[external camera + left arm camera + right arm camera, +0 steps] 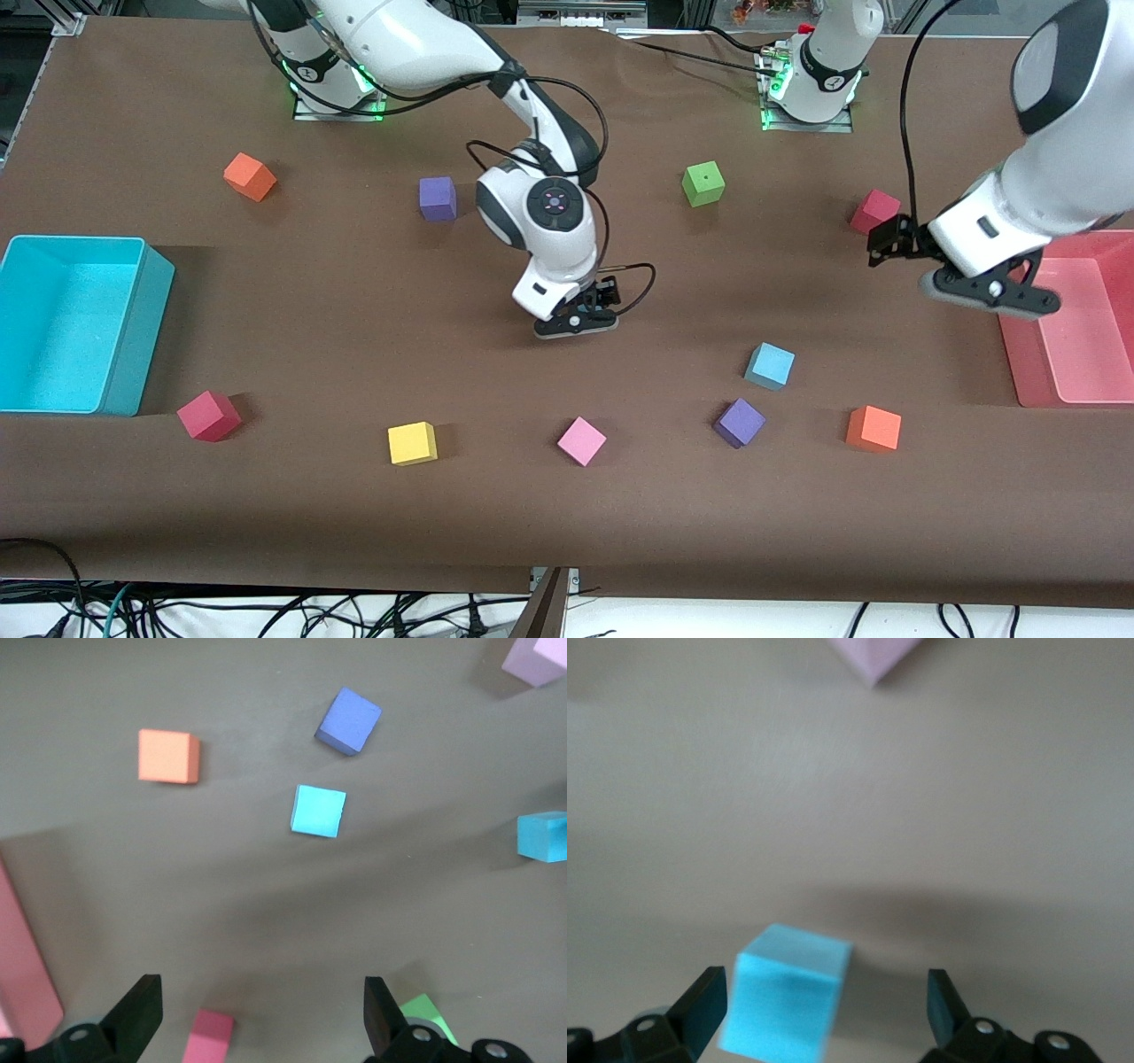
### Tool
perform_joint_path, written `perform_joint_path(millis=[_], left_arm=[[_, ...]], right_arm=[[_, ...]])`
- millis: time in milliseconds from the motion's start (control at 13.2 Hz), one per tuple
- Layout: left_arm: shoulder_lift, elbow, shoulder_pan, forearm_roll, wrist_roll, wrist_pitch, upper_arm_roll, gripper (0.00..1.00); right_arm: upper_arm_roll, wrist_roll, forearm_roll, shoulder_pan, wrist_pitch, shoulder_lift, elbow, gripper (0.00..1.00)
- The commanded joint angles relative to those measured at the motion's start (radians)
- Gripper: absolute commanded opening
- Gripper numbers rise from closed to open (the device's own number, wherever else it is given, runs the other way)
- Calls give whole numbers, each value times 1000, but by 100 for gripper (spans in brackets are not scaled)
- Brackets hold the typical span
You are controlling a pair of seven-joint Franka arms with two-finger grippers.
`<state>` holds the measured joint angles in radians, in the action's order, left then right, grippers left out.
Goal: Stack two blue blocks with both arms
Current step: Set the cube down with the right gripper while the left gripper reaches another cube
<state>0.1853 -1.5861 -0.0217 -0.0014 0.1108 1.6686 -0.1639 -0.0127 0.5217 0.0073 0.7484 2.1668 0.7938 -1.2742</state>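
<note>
One blue block [769, 366] [319, 811] lies on the brown table toward the left arm's end, beside a purple cube [739, 422]. The second blue block [788, 1005] [542, 835] sits between the spread fingers of my right gripper [826, 983], closer to one finger, with nothing gripping it. In the front view it is hidden under that gripper [578, 323], which hangs low over the table's middle. My left gripper [997, 297] [261, 988] is open and empty, up in the air by the pink bin [1081, 372].
A cyan bin [80, 328] stands at the right arm's end. Loose cubes lie around: orange [873, 428], pink [581, 440], yellow [412, 443], red [209, 415], green [703, 183], another red [873, 211], purple [438, 198] and orange [250, 176].
</note>
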Motion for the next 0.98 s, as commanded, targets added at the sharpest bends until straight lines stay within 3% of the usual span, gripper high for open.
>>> perform_joint_path(millis=[0,151,378,530,908], left_arm=[[113,21,-10,-6,111,68,1,100],[160,11,-14,0,113,111,4,100],[194,-66,-12,64,113,219,1,100],[209,-123,-1,64,93,284,3,100],[253,-182,28,66,82,425,1,100]], right_arm=[[17,-341,41,-127,-88,-99,-28,100],[17,-638,150,-194,-104,-122,-49,100],[14,-912,272,-245,-70,-127,-97,100],[14,-1091,319,-262,32,-122,-157,100],[20,-1506,625,-264,329,-85,-306,100]])
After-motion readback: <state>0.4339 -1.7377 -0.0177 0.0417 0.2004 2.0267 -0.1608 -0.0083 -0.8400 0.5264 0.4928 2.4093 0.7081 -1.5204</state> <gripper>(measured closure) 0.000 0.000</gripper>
